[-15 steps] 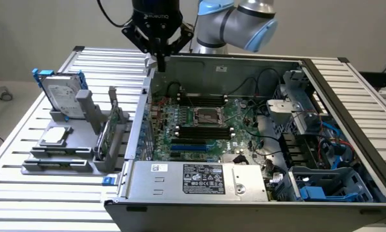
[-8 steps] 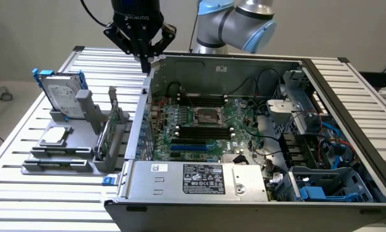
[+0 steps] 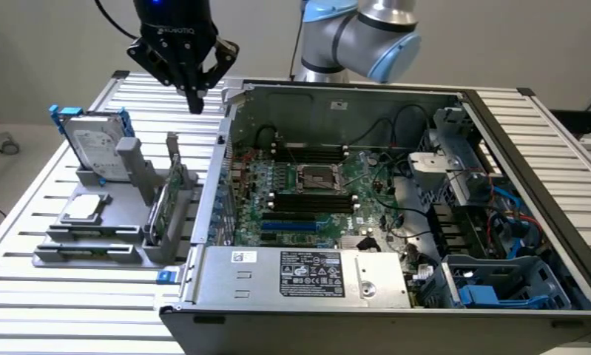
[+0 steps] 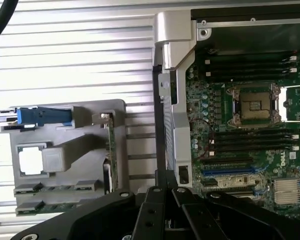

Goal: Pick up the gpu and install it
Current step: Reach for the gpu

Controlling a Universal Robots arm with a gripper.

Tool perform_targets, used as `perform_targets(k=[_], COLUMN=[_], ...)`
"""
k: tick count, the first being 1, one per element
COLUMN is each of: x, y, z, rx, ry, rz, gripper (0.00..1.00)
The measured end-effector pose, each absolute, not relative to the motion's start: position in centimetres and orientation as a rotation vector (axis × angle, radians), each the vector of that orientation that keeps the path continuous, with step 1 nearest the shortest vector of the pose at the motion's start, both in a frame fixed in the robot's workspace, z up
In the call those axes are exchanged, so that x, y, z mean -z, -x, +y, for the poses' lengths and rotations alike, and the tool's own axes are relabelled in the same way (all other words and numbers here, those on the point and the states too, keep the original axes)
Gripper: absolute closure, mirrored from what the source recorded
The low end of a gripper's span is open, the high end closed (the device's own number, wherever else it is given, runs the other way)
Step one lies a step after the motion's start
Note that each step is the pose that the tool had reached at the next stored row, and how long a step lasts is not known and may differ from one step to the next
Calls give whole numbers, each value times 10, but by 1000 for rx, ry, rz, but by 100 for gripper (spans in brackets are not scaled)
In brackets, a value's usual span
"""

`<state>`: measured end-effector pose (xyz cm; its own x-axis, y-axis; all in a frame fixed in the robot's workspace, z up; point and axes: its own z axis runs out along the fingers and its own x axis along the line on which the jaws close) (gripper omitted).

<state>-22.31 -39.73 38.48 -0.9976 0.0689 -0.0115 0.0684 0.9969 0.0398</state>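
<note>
The tool (image 3: 194, 103) hangs over the slatted tabletop (image 3: 68, 303) with its fingers pressed together, pinching nothing. It is just outside the far corner of the open case (image 3: 315, 107), on the exterior view's left. Nearest the camera, a grey holder (image 3: 83, 254) sits beside the case, with a square chip (image 3: 85, 208) lying flat on it. The gpu (image 3: 167, 203) stands on edge in the holder's slot next to the case wall, below the tool and apart from it. Farther back, the hard drive (image 3: 96, 148) stands upright. The motherboard (image 3: 305, 196) lies inside the case.
</note>
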Motion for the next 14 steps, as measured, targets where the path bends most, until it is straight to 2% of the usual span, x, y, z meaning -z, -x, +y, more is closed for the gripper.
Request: perform_targets(k=[14], x=[-376], y=[285], z=[-397], rx=[-43], ry=[-106], rz=[3134], gripper=[89])
